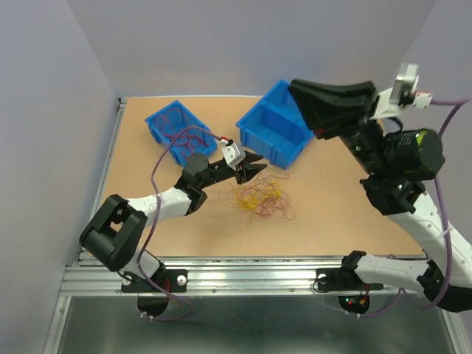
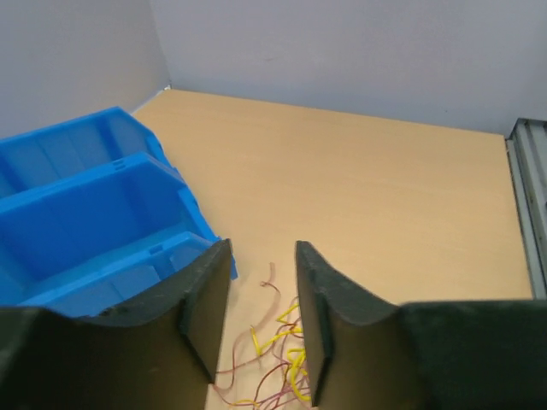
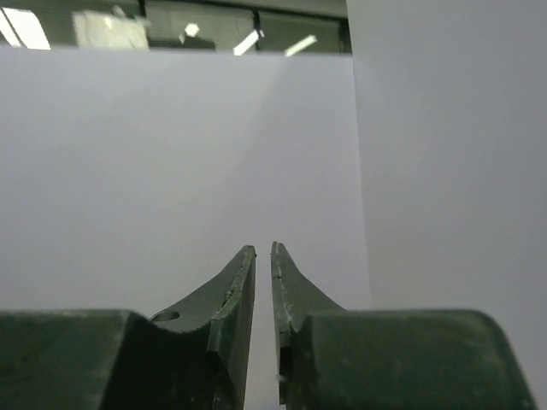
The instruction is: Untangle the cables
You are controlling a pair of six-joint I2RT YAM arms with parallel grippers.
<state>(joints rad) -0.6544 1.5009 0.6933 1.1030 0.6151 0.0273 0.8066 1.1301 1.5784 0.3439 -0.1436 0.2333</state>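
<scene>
Left claw (image 1: 254, 171), as we are viewing it from above, is hovering beside the cables (image 1: 262, 198), which are lying just ahead of it. Our right claw (image 1: 297, 92) is hanging raised, well apart. Through the left wrist we are seeing its fingers (image 2: 205, 316) spread and empty, with the cables beneath and a blue bin (image 2: 85, 205) to the left. Through the right wrist we are seeing jaws barely parted, gripping nothing.

Light: bright, even, from ceiling lights (image 3: 248, 41) overhead.
Shadows: soft, faint on the counter (image 1: 332, 214).
Blur: jaws close-up look slightly soft.
</scene>
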